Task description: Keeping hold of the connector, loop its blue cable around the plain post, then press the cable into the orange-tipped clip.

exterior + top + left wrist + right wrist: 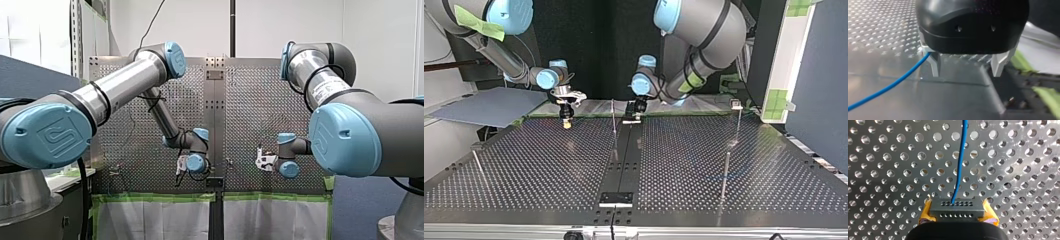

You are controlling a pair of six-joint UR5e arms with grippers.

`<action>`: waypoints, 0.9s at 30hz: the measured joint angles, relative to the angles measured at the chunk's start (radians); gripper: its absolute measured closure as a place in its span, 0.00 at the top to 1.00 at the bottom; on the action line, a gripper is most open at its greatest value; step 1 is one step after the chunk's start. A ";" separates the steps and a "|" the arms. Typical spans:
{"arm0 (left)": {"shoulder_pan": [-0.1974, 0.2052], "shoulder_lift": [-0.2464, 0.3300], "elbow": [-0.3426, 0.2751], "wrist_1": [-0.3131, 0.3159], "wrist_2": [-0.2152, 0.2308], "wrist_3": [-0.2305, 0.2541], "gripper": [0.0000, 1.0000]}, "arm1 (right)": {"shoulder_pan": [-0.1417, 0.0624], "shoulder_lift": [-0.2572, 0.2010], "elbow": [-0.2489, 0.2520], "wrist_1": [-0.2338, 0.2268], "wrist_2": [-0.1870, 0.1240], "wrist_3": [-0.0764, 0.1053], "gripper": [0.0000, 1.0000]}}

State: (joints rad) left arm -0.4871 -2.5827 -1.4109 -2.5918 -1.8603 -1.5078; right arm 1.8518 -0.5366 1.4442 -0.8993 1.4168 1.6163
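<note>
My right tool [958, 212] gripped the grey, pin-holed plastic connector [956, 206] between closed yellow pads [926, 213], its thin blue cable [959, 162] trailing ahead, seemingly free for looping, while my left tool [966, 71] stood wide open, empty, cable just beside one finger [935, 65].

Two pincers [567, 122] [632, 117], one connector [957, 207], one blue cable [959, 162] — four posts [614, 117] [738, 122] [725, 172] [478, 167] (all slender).

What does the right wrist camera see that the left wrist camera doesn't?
Only the right wrist view shows the connector clamped in my right gripper with yellow pads. Only the left wrist view shows my left gripper, open and empty, and green tape. Both show the blue cable and the perforated table.
</note>
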 joint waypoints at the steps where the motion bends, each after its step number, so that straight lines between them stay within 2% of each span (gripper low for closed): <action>1: -0.003 0.001 -0.003 -0.009 0.004 0.005 1.00 | 0.000 0.000 0.000 0.000 0.000 0.001 0.00; 7: -0.013 0.009 -0.018 -0.027 0.034 0.017 1.00 | 0.001 0.000 0.000 0.000 0.001 0.003 0.00; 13: -0.026 0.059 -0.070 0.021 0.061 -0.012 1.00 | 0.002 0.003 0.000 0.000 0.001 0.004 0.00; 21: -0.046 0.103 -0.151 0.095 0.058 -0.019 1.00 | 0.004 0.005 0.000 0.003 0.002 0.003 0.00; 27: -0.072 0.104 -0.189 0.089 0.073 -0.021 1.00 | 0.005 0.006 0.000 0.004 0.004 0.004 0.00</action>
State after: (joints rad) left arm -0.5586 -2.4782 -1.6003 -2.5028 -1.7876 -1.5291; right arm 1.8569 -0.5305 1.4443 -0.8948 1.4203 1.6198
